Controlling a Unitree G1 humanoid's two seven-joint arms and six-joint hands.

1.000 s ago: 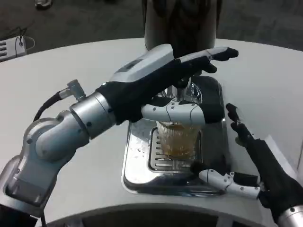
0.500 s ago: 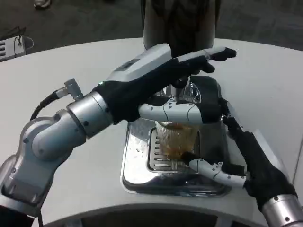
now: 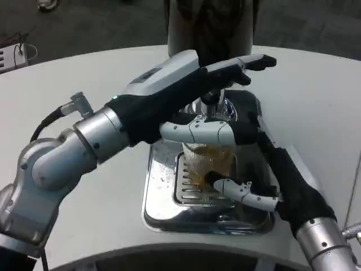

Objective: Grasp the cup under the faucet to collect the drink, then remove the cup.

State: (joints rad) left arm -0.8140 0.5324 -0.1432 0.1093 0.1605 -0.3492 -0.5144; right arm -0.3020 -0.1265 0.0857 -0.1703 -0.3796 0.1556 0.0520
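A clear plastic cup (image 3: 206, 161) holding amber drink stands on the grate of the steel drip tray (image 3: 161, 195), right under the faucet (image 3: 210, 104). My left hand (image 3: 180, 90) reaches across from the left. Its fingers (image 3: 248, 62) lie stretched over the top of the faucet, and its thumb crosses just above the cup's rim and hides part of it. My right hand (image 3: 279, 172) comes in from the right and is open around the cup. The white thumb (image 3: 240, 191) touches its lower front, and the black fingers stand off to its right, with a gap.
The tall dark steel dispenser body (image 3: 208, 25) rises behind the tray. The white round table (image 3: 84, 90) spreads to both sides, with its front edge close below the tray. A white object with cables (image 3: 14, 53) lies on the floor at the far left.
My right hand has moved left and forward from the tray's right edge to the cup, thumb now against its front. The left hand has stayed over the faucet.
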